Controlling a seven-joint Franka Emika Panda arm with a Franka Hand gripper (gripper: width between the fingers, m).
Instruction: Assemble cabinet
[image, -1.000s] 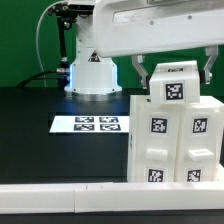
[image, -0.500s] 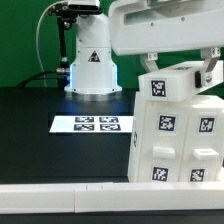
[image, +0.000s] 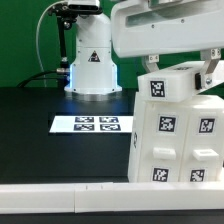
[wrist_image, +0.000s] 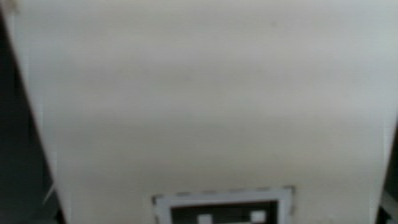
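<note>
While my fingers (image: 210, 72) sit wide, clamped on the white panel piece (image: 172, 82) at right of frame over the cabinet body (image: 178, 140), I should square the edges, then lower slowly before letting go.

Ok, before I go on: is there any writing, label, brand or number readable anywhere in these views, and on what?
No readable words, brand names or numbers in either view.
Cabinet: only black-and-white square tags, patterns rather than text.
Marker board: the same kind of square tags, no lettering.
Robot base: a small dark triangular sign, too small to read.
Wrist view: one tag on the white panel, blurred.
</note>
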